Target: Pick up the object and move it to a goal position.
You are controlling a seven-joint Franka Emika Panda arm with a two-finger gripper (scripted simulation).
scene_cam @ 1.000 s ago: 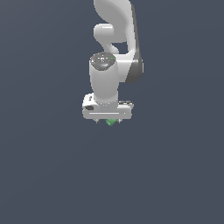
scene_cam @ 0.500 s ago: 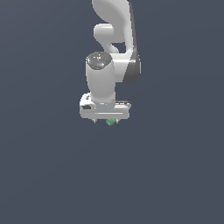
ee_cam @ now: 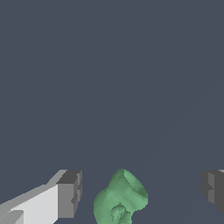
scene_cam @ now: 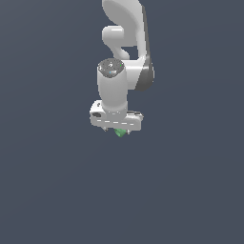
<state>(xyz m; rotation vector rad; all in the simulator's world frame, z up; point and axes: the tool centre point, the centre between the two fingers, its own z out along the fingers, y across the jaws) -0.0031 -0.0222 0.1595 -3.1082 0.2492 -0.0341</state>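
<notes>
Arm shifted slightly, object (ee_cam: 120, 199) between spread gripper (ee_cam: 142, 192) fingers

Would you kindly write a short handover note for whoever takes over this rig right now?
Tool: open, fingers wide apart, neither touching anything.
Green object: sits between the fingers in the wrist view; in the exterior view it peeks out just beneath the tool.
Done: tool lined up over the object.
Left: close on it, lift it, carry it to the goal. No goal marker is visible in either view.
</notes>
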